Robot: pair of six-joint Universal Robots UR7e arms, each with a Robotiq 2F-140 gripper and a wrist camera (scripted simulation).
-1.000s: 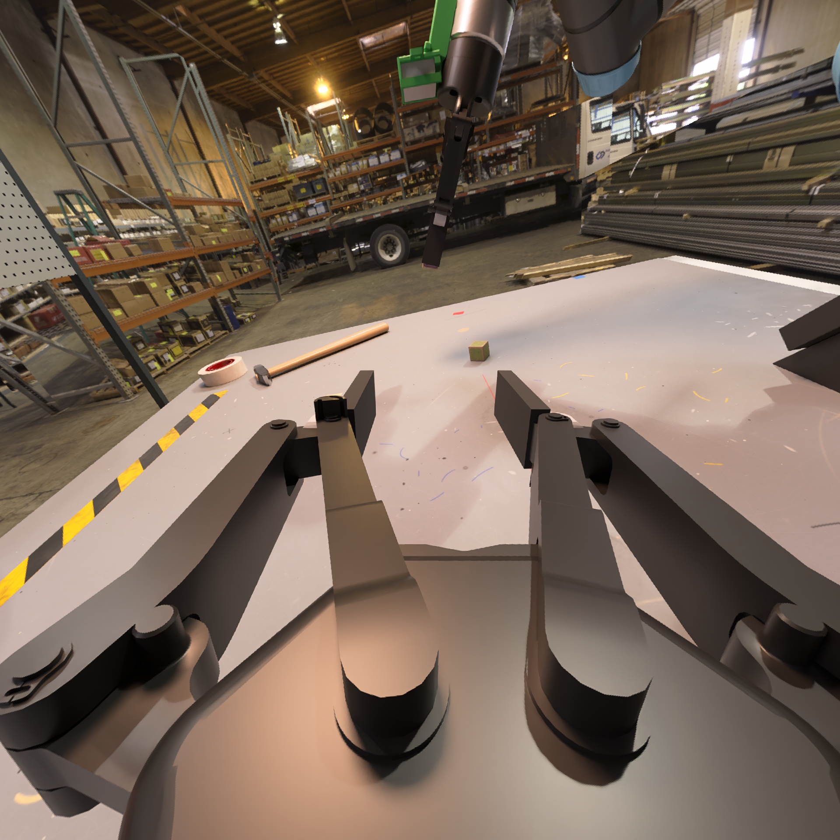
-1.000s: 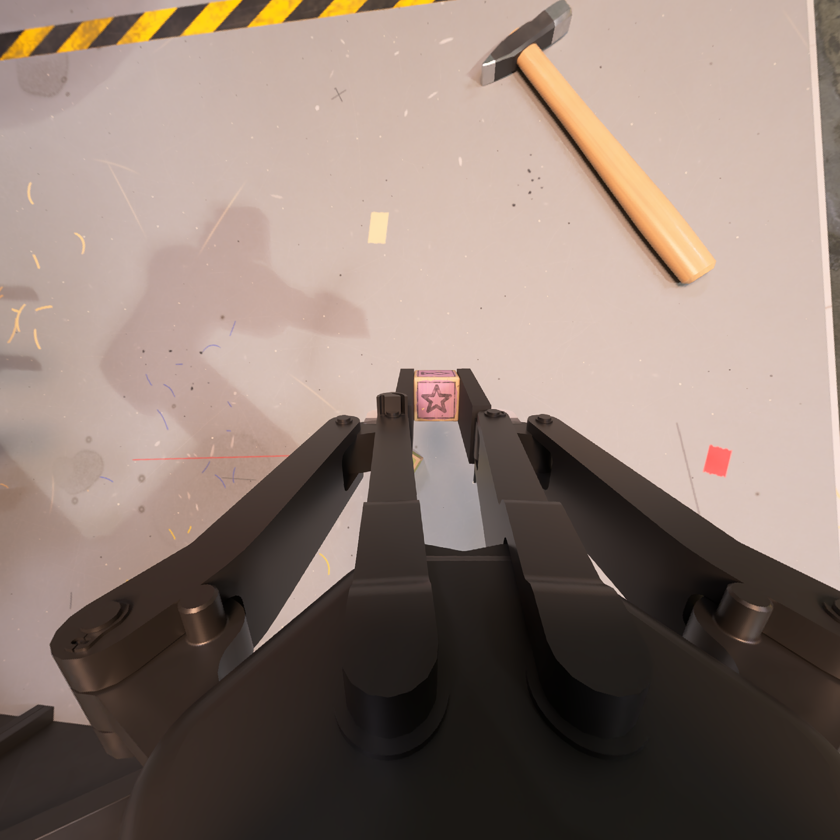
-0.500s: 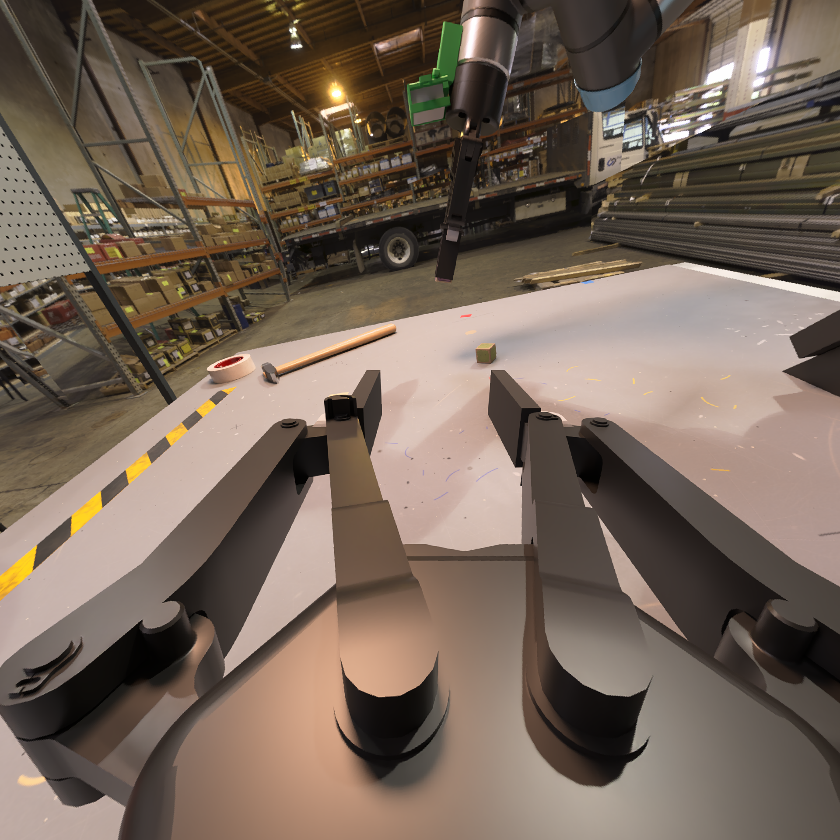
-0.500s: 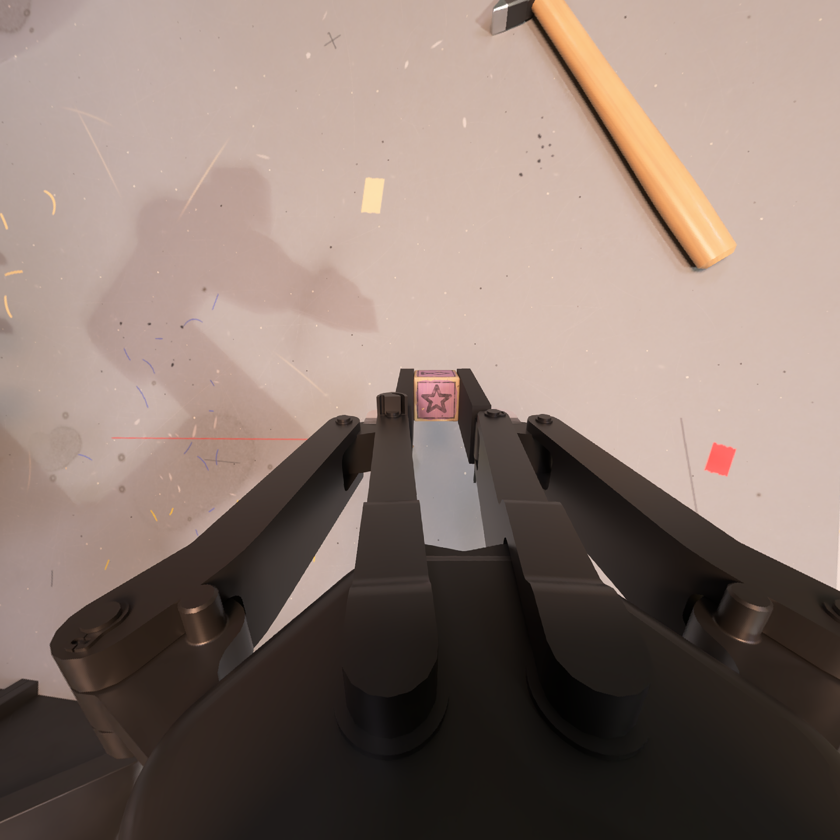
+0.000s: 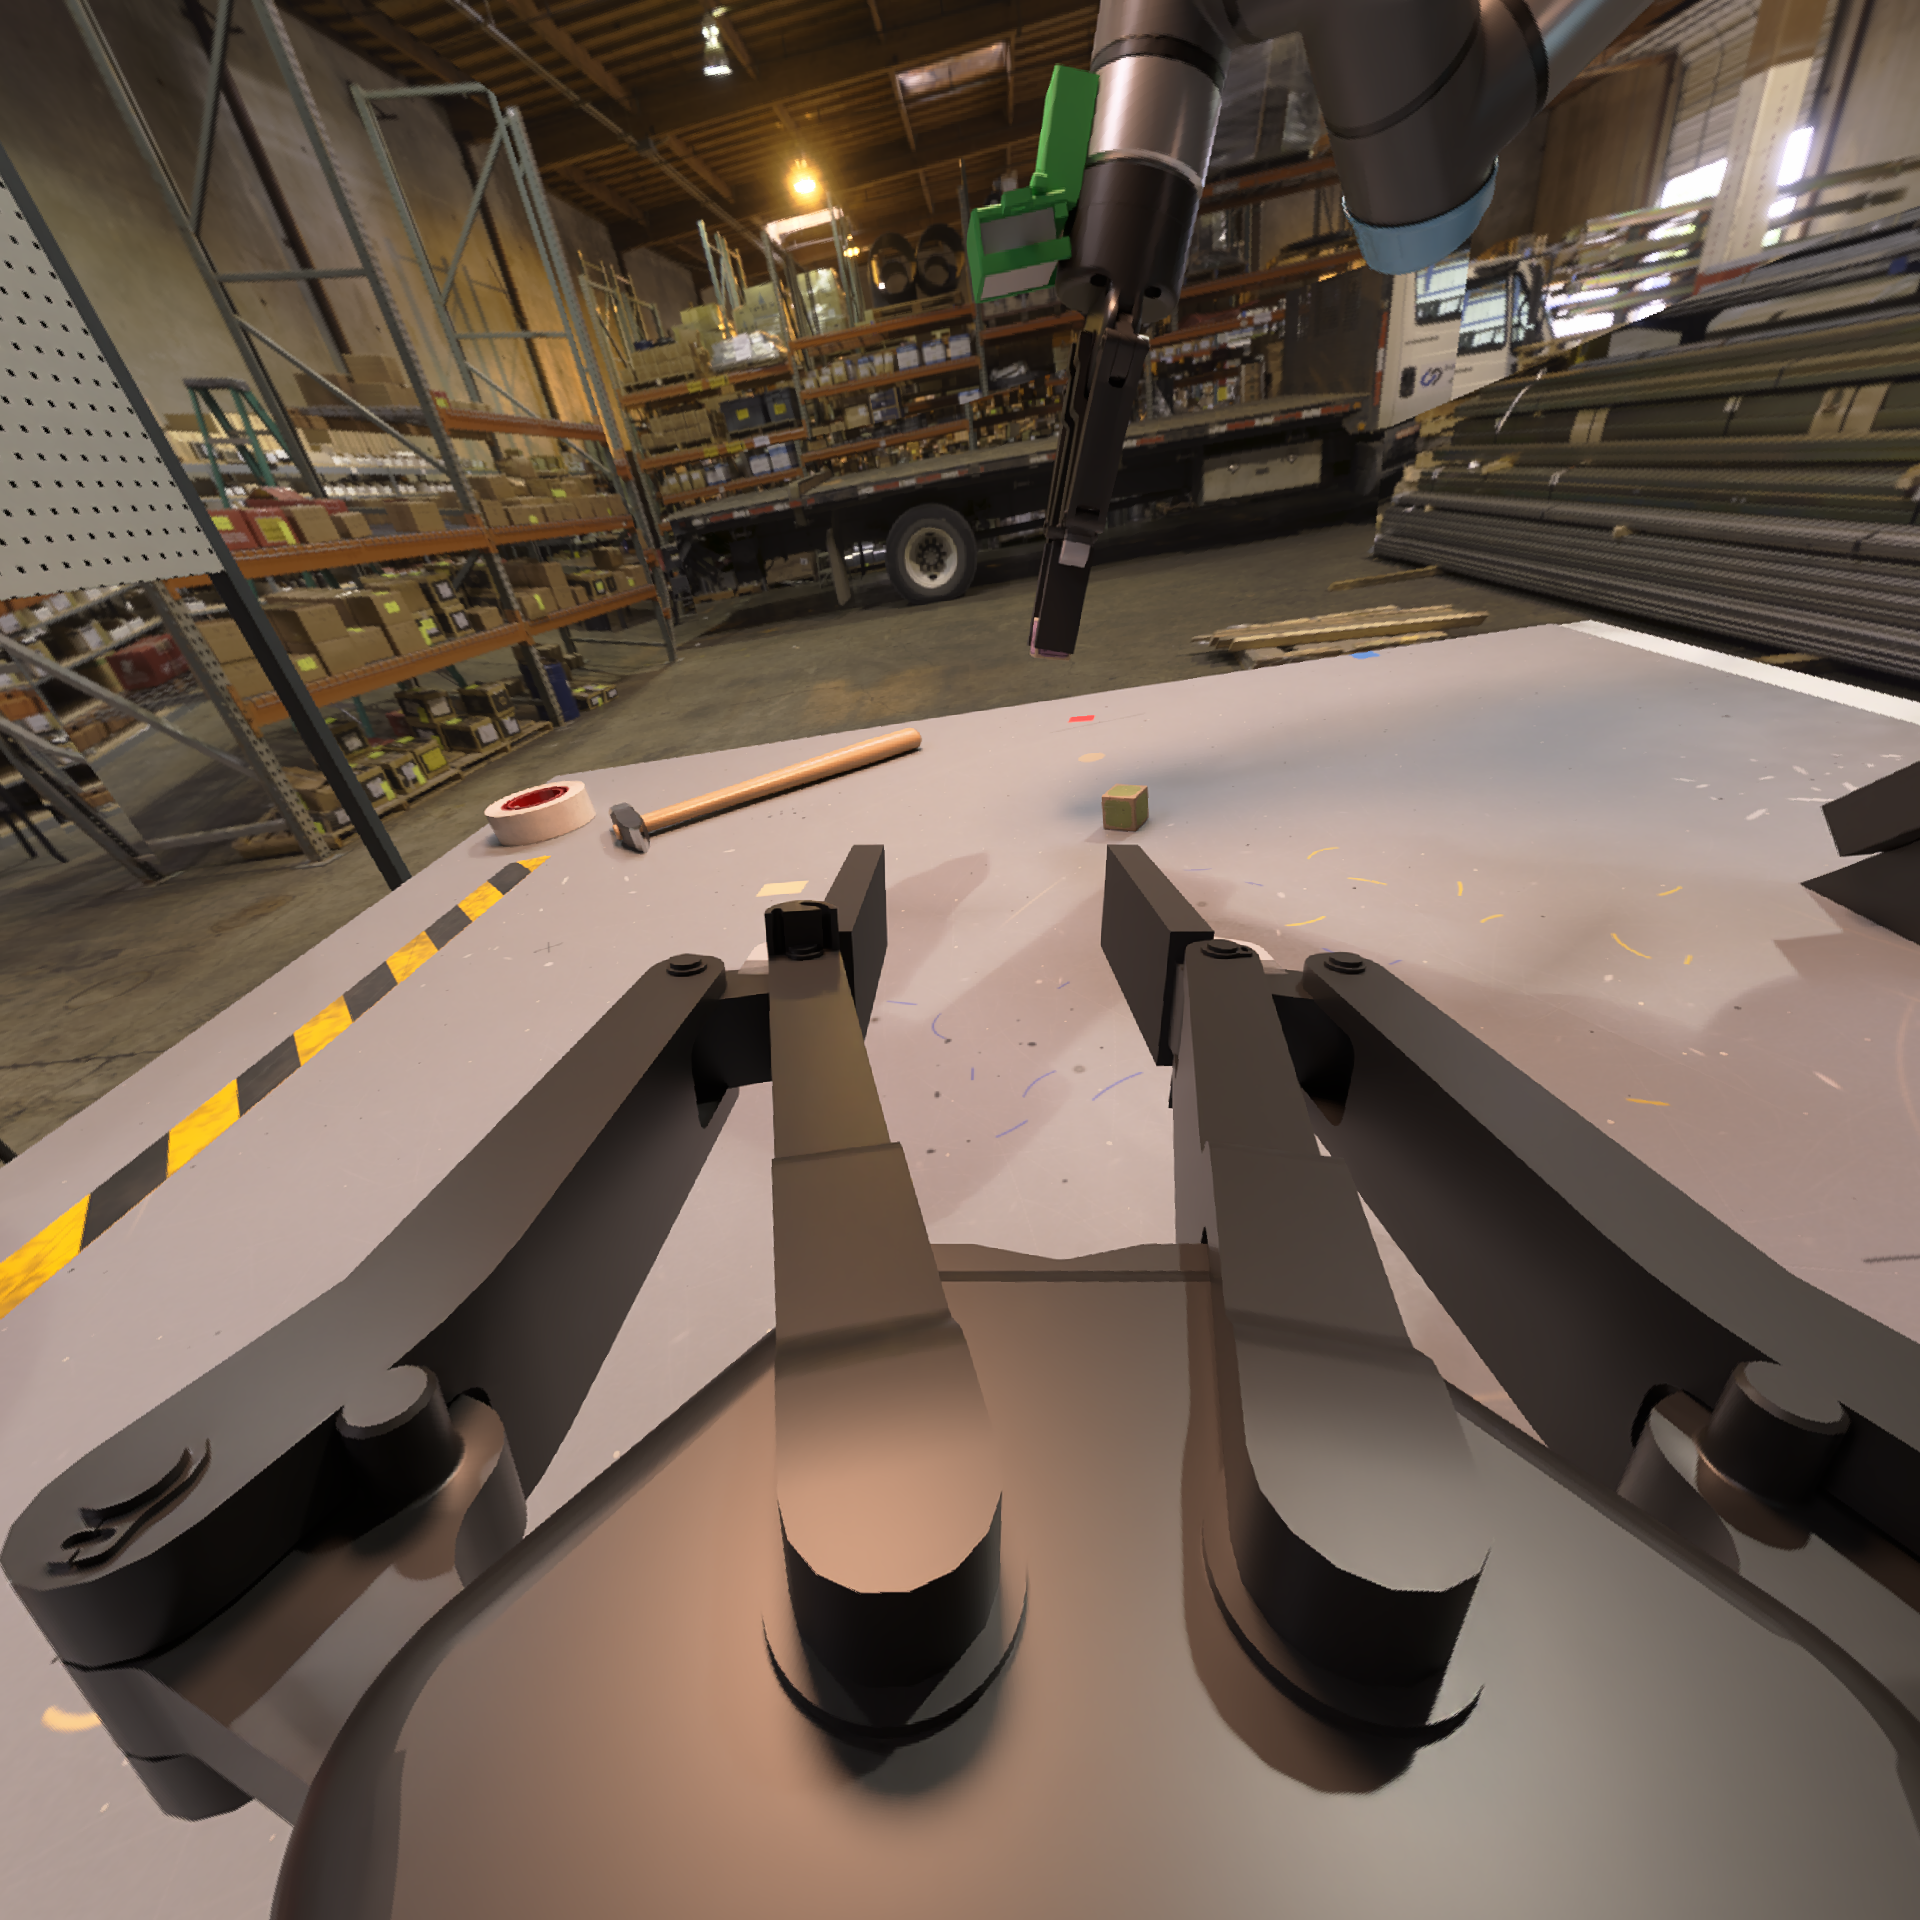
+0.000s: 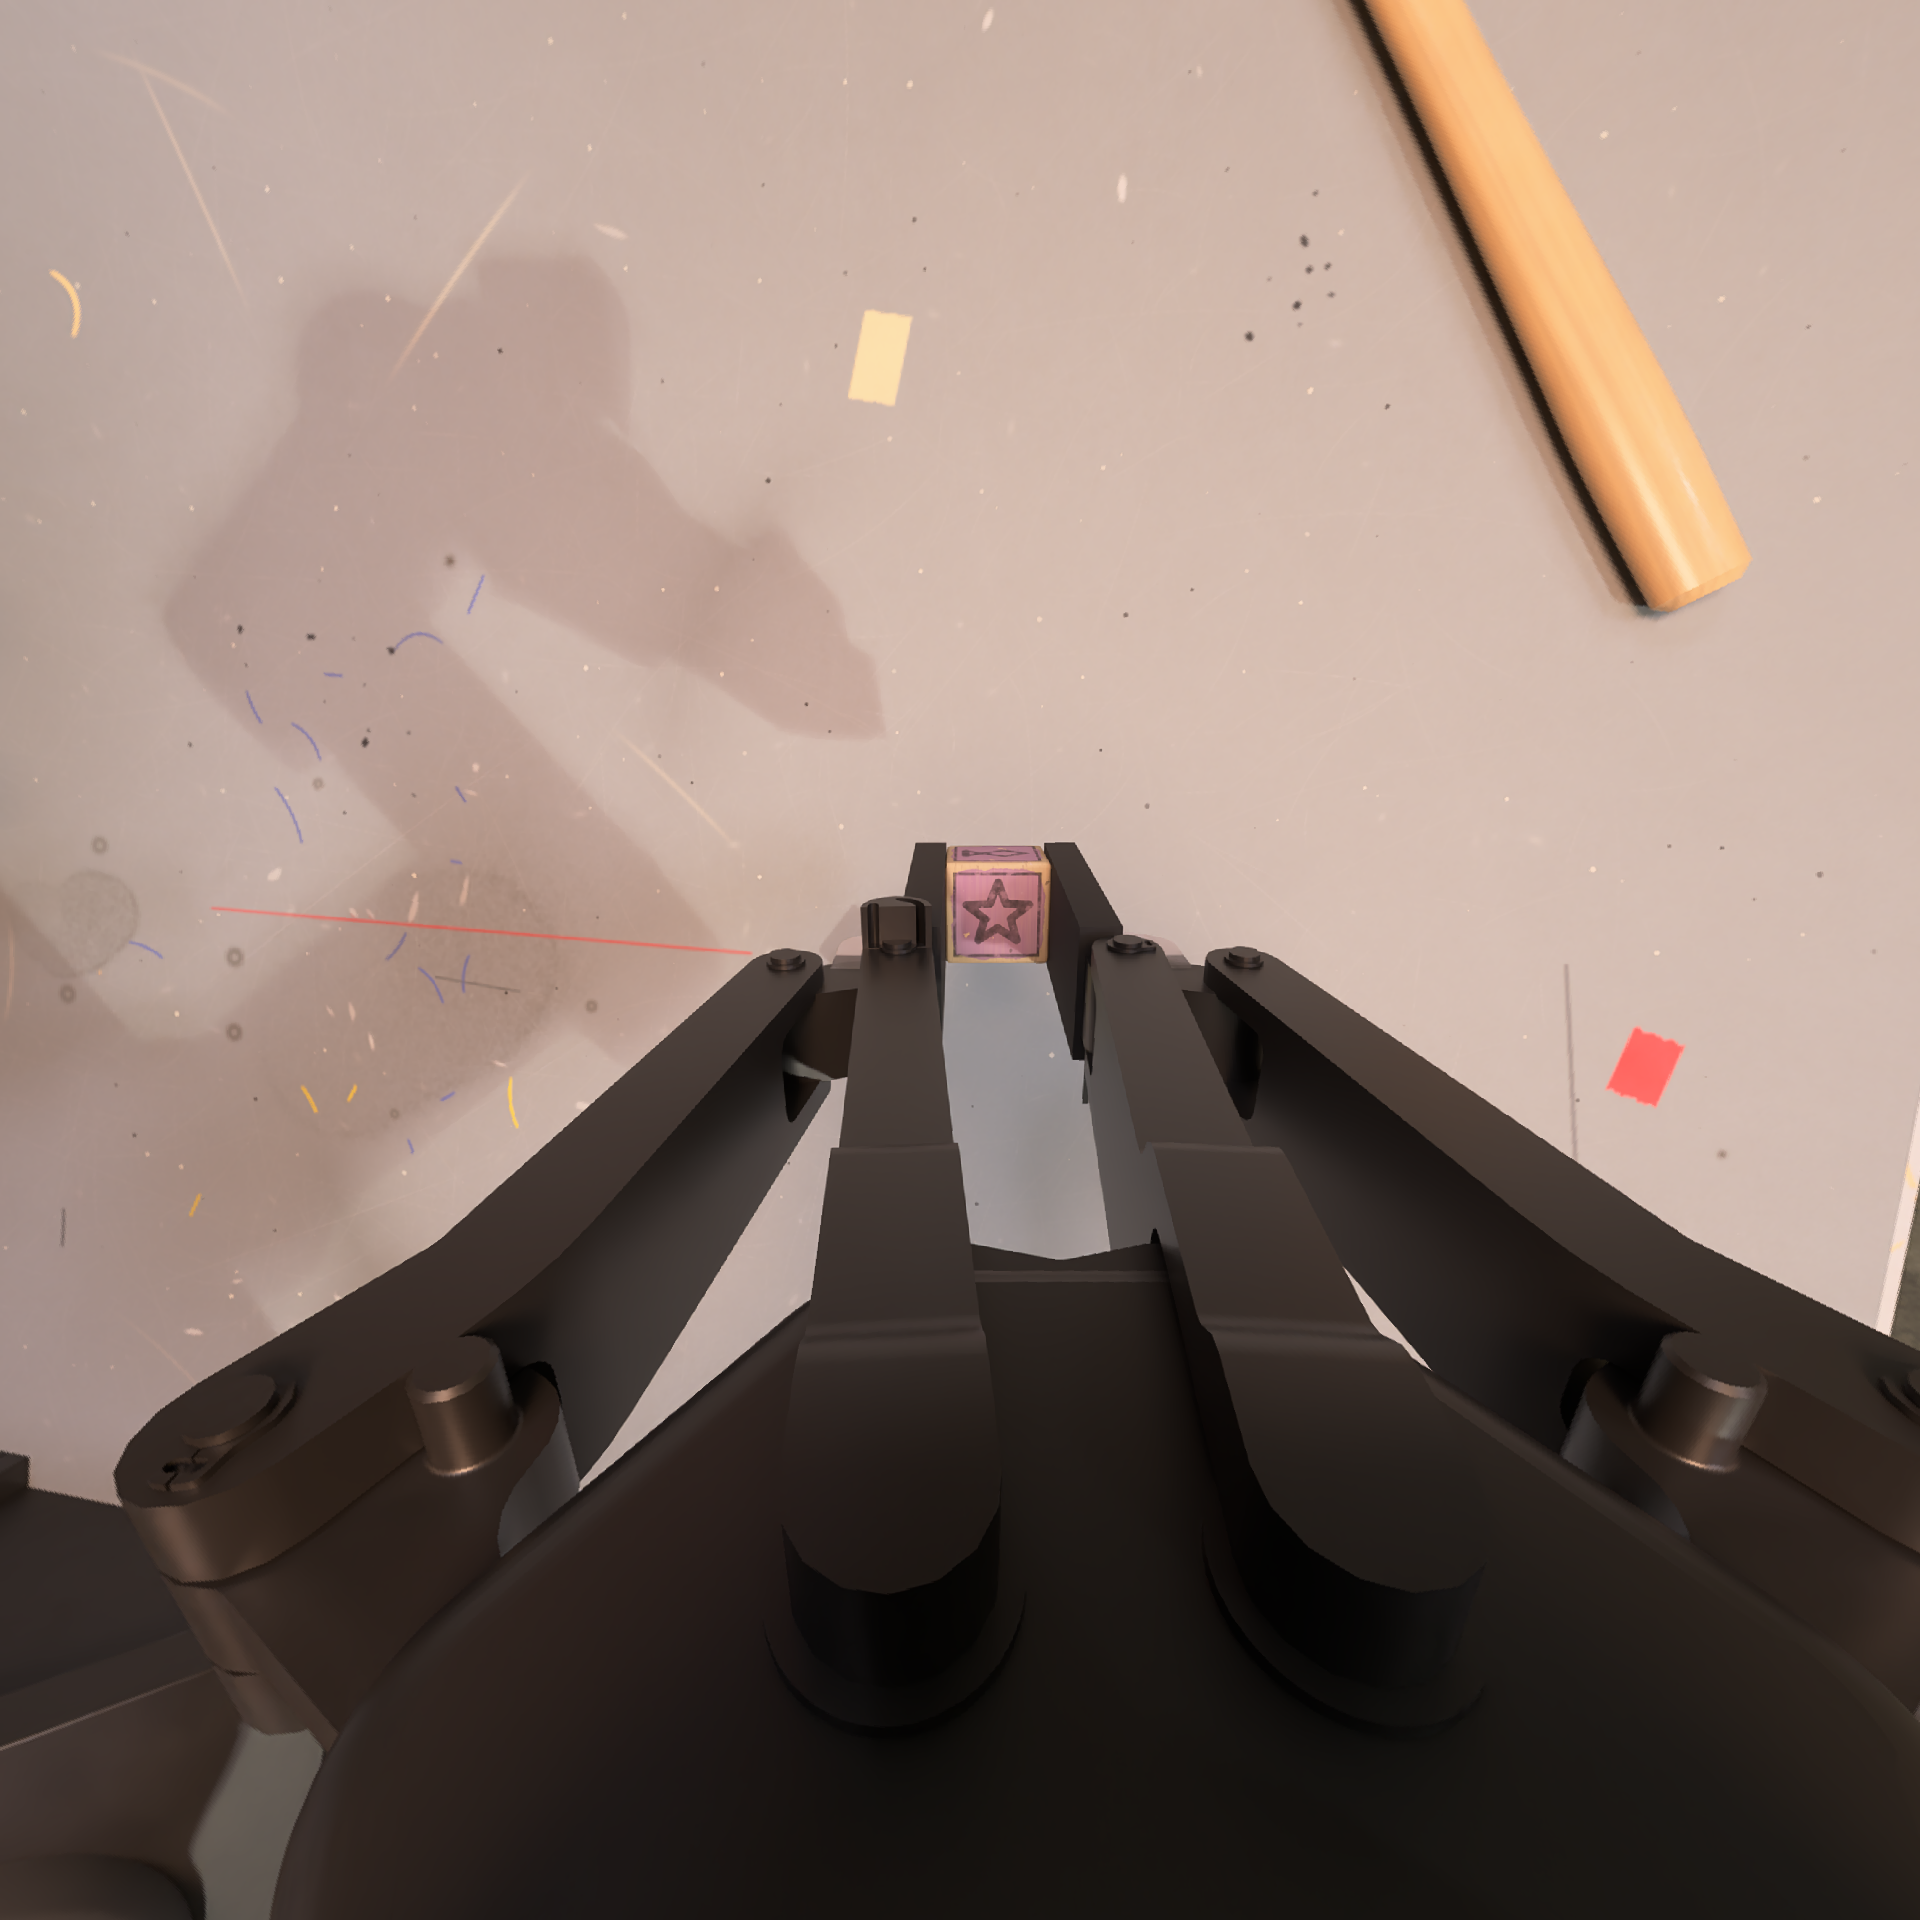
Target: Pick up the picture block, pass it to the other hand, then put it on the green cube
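The picture block [image 6: 996,906] is a small pink cube with wooden edges and a star on its face. My right gripper [image 6: 995,883] is shut on it and holds it in the air above the table. In the left wrist view the right gripper [image 5: 1058,623] hangs from its arm high over the far table edge, and only a sliver of the block shows at its tip. The green cube [image 5: 1124,806] sits on the table beyond my left gripper [image 5: 992,914], which is open and empty, low over the table.
A hammer [image 5: 764,784] with a wooden handle [image 6: 1548,301] and a roll of tape [image 5: 538,809] lie at the far left. A yellow-black stripe [image 5: 260,1070] marks the left table edge. A dark object [image 5: 1870,852] sits at the right.
My right gripper has come lower and shifted with the block, so the hammer's head slides out of its view. My left gripper has eased closer to the table's far side.
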